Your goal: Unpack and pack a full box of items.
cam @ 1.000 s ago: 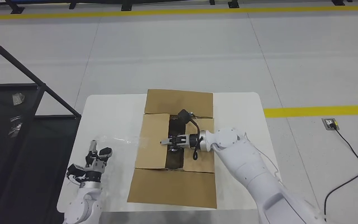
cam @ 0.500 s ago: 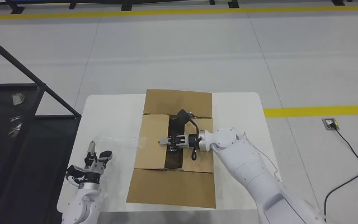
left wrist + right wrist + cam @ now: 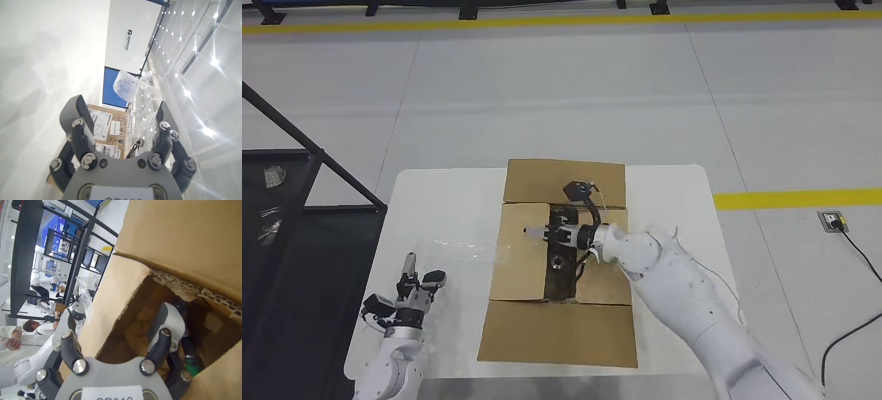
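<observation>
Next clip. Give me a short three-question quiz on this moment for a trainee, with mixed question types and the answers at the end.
1. True or false: the right gripper is shut on an item lifted out of the cardboard box.
2. In the top view, what shows between the left gripper and the box? A) clear plastic bag B) roll of tape C) metal tray
3. Fill in: the right gripper's open fingers stand one on each side of a box ____.
Key: 1 false: its fingers are apart and hold nothing. 2 A. 3 flap.
</observation>
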Controlling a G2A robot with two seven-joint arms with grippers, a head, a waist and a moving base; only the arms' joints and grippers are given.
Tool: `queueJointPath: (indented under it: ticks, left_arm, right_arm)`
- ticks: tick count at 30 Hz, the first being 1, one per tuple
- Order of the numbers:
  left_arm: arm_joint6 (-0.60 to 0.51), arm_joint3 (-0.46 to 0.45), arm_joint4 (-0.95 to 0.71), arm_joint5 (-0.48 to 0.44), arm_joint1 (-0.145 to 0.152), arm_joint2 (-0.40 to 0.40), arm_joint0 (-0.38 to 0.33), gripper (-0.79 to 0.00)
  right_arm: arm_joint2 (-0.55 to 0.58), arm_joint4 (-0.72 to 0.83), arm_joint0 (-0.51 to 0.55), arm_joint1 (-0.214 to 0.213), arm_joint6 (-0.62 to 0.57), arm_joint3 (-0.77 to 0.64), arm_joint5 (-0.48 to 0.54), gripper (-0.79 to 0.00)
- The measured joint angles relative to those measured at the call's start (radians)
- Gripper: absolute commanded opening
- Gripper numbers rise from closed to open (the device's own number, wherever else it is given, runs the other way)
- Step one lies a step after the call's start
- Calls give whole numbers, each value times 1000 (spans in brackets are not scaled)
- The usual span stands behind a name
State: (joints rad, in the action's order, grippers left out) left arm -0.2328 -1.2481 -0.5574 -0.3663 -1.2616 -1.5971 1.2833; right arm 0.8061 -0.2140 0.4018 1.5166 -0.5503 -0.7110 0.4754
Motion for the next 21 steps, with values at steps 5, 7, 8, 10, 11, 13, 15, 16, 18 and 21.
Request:
queueJointPath:
  ticks: [5, 7, 8, 10, 11, 13, 15, 16, 18, 21]
  left_arm:
    - [2, -5, 5, 3, -1, -4, -1, -71]
    - [2, -7, 6, 4, -1, -7, -1, -71]
    - [2, -8, 6, 4, -1, -8, 0, -68]
    - [2, -9, 6, 3, -2, -10, 1, -74]
    - [2, -9, 8, 3, -2, -10, 2, -74]
    - [3, -10, 11, 4, -3, -9, 2, -74]
    - [4, -10, 15, 6, -4, -6, 2, -74]
    - [5, -11, 19, 6, -4, -3, 2, -74]
    - [7, -12, 24, 6, -5, 1, 2, -77]
    - [10, -15, 31, 4, -7, 8, 3, -71]
  right_arm:
    - [99, -46, 106, -61, -73, -239, -70, 0]
    - [146, -50, 155, -84, -102, -333, -67, 0]
    - [168, -49, 176, -92, -110, -372, -63, 0]
    - [209, -34, 227, -109, -129, -459, -34, 0]
    - [221, -25, 245, -114, -141, -490, -19, 0]
    - [231, -15, 275, -120, -155, -546, 5, 0]
    - [219, 11, 284, -118, -170, -570, 20, 0]
    - [204, 37, 279, -114, -186, -569, 21, 0]
    - [171, 77, 252, -104, -218, -544, -1, 0]
    - [98, 139, 178, -75, -249, -465, -54, 0]
